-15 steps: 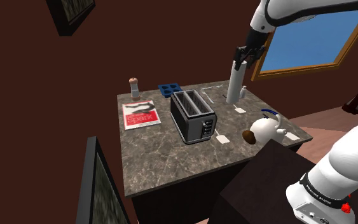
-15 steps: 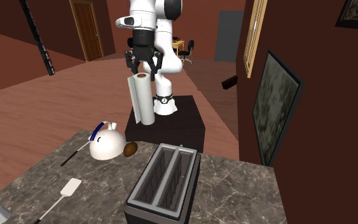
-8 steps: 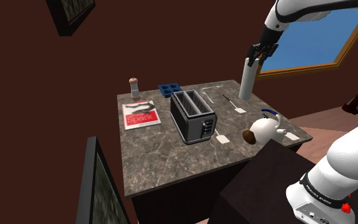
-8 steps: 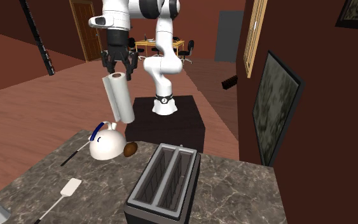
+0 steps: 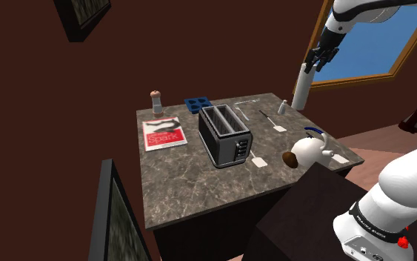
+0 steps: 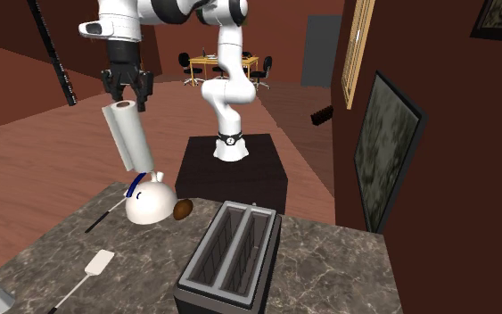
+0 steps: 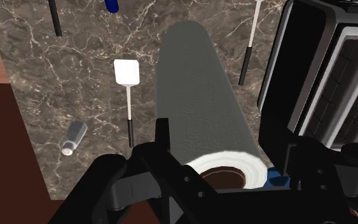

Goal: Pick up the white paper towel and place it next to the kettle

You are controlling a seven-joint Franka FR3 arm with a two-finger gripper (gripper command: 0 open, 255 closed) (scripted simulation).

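Observation:
The white paper towel roll (image 5: 301,87) hangs in the air, lifted off the counter over its far right corner in the shoulder view. My gripper (image 5: 319,56) is shut on the roll's top end. In the second exterior view the roll (image 6: 129,134) is tilted and hangs from the gripper (image 6: 126,89), just above and to the left of the kettle (image 6: 151,200). The kettle (image 5: 309,150) is white and round with a white spout and a blue handle. The wrist view looks down the roll (image 7: 203,105), clasped in the gripper (image 7: 225,167).
A black toaster (image 5: 225,136) stands mid-counter on the dark marble top (image 5: 192,182). A magazine (image 5: 163,133), a shaker (image 5: 156,101) and a blue tray (image 5: 197,104) lie beyond it. A white spatula (image 7: 128,75) and a small shaker (image 7: 74,137) lie below the roll.
The gripper has carried the roll towards the shoulder view's right, which is the second exterior view's left. The roll now tilts more and hangs nearer the kettle.

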